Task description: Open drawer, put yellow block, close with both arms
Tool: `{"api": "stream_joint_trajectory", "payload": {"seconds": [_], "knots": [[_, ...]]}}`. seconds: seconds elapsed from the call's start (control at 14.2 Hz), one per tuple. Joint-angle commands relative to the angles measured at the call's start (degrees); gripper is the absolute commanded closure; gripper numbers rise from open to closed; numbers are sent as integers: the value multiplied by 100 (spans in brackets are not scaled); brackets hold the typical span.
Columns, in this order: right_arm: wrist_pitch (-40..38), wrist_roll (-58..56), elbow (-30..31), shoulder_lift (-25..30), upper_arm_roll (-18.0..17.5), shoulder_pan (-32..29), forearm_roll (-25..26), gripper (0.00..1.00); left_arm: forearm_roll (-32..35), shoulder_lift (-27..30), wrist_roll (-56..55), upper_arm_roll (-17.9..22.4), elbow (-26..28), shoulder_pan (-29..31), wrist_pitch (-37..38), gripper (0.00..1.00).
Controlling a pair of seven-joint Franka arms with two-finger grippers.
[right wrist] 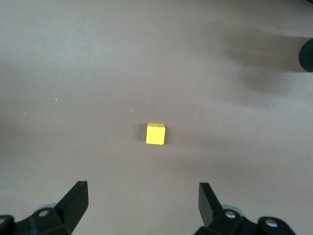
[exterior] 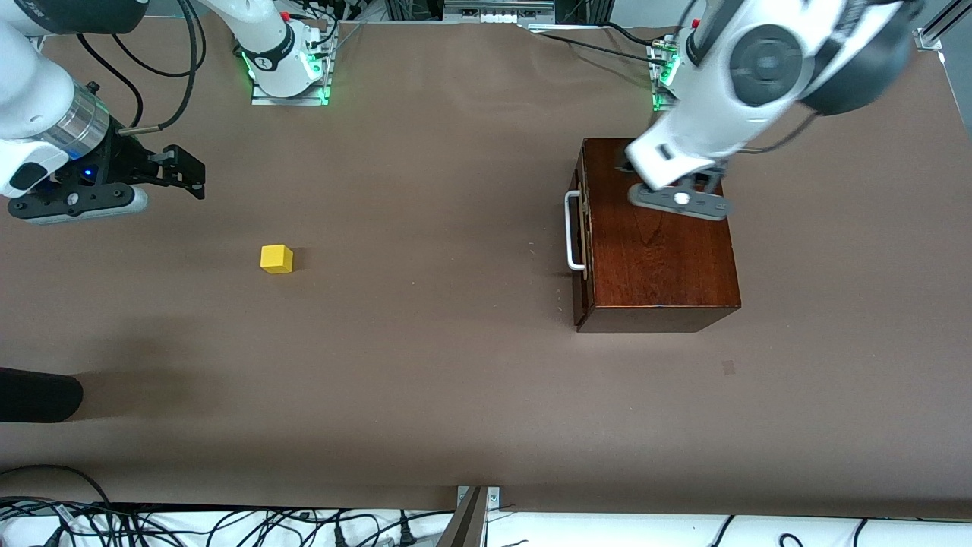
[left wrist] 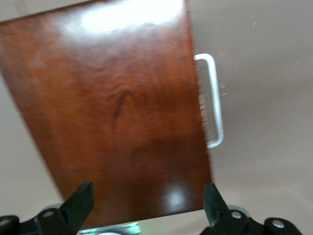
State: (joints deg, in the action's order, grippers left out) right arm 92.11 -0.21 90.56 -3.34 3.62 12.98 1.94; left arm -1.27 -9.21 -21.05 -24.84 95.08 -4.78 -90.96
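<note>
My left end effector (left wrist: 146, 205) hangs over the top of the dark wooden box (exterior: 661, 235), fingers (left wrist: 78, 203) spread wide with nothing between them. The box sits on the brown counter (exterior: 456, 365) toward my left arm's end. Its drawer (exterior: 581, 232) is shut, front flush with the box, white loop handle (exterior: 573, 232) facing my right arm's end of the counter.

My right end effector (right wrist: 142, 205) is up in the air over bare counter at my right arm's end, fingers (right wrist: 73, 200) wide apart, empty. The yellow block (exterior: 276, 258) lies on the counter, well apart from the box, untouched. In the right wrist view it shows between my spread fingertips, farther off.
</note>
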Motion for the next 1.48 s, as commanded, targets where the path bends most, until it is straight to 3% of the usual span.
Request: {"api": "stream_joint_trajectory", "payload": {"seconds": [0.0,0.28,0.49,1.41], "knots": [[-18,47,-91,-18,-28,-33,-98,0,345,-721,-985,-12,-622,-583,-149,0],[-18,47,-91,-18,-28,-33,-98,0,803,-1302,-1769,-3,-649,-1313,-658,0],[-18,47,-91,-18,-28,-33,-98,0,1190,-1540,-2122,-3,-649,-1525,-730,0],[-18,47,-91,-18,-28,-33,-98,0,2781,-2375,-2868,14,-403,-1816,-1099,0]]}}
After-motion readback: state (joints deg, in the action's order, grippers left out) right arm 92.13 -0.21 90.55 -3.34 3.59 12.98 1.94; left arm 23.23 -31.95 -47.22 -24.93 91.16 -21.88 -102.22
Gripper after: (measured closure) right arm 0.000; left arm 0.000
